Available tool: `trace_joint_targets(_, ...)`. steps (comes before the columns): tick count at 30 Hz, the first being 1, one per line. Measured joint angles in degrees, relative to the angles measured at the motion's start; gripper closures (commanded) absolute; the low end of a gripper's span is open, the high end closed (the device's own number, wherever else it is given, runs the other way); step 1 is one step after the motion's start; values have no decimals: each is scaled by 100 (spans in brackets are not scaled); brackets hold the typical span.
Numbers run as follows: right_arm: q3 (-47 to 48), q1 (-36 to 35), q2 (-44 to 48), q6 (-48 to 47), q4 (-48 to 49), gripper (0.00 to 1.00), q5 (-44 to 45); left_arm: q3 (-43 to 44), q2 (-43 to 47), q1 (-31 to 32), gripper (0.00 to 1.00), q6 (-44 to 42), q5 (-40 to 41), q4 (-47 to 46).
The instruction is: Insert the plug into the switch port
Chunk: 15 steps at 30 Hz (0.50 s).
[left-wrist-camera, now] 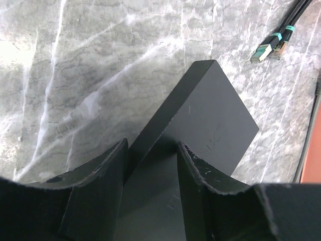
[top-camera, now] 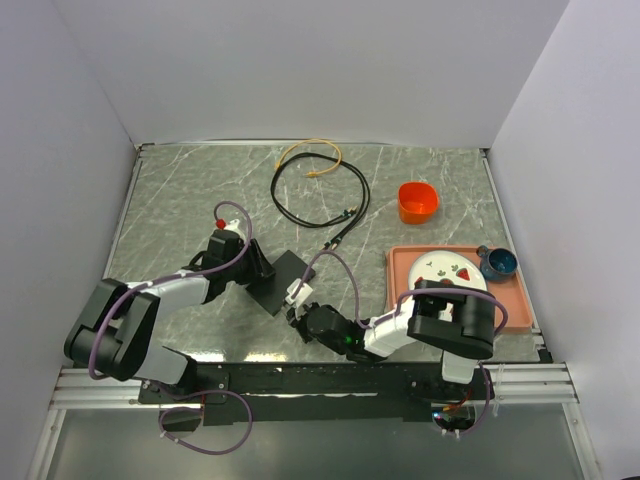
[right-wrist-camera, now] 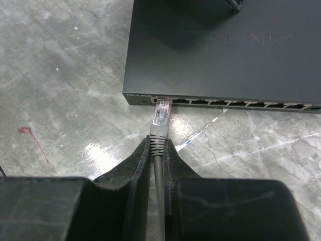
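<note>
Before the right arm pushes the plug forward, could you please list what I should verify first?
1. Grip: ok, right end effector is shut on the cable just behind the plug.
2. Alignment: ok, plug tip sits at the left end of the port row on the switch.
3. Plug seated: not ok, its body is outside the port.
4. Switch braced: cannot tell; left end effector straddles the switch, contact unclear.
5. Latch tab orientation: cannot tell.

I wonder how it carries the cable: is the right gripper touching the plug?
Touching. In the right wrist view the right gripper pinches the plug at its boot, no gap.
</note>
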State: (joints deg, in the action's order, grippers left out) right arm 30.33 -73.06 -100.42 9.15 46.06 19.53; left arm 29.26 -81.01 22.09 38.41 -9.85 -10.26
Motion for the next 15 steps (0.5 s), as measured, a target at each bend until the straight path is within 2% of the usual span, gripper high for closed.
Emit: trace_joint_targets(15, -4, -181, 57, 2, 15, 100, 278, -87, -68, 7, 52, 149, -212, -258)
